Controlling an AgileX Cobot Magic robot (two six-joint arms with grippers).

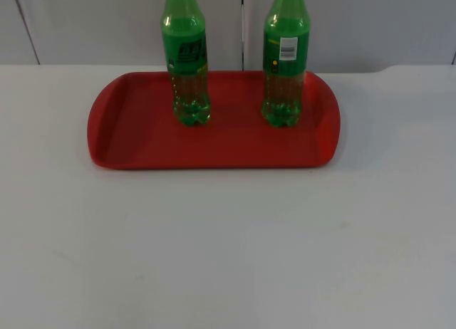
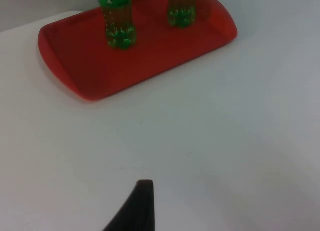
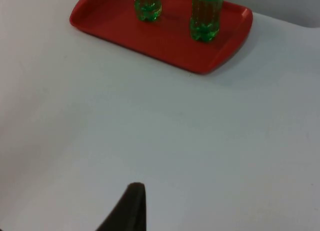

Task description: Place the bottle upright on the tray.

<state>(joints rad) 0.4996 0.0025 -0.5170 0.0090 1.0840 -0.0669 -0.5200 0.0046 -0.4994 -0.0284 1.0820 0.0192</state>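
Red tray (image 1: 214,147) on white table (image 1: 228,251), two green bottles (image 1: 187,58) (image 1: 285,58) upright, apart, both grippers open.

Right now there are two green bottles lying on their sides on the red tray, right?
Not quite. The two green bottles, left bottle and right bottle, stand upright on the red tray, not on their sides. The top view shows both resting on their bases, side by side and apart.
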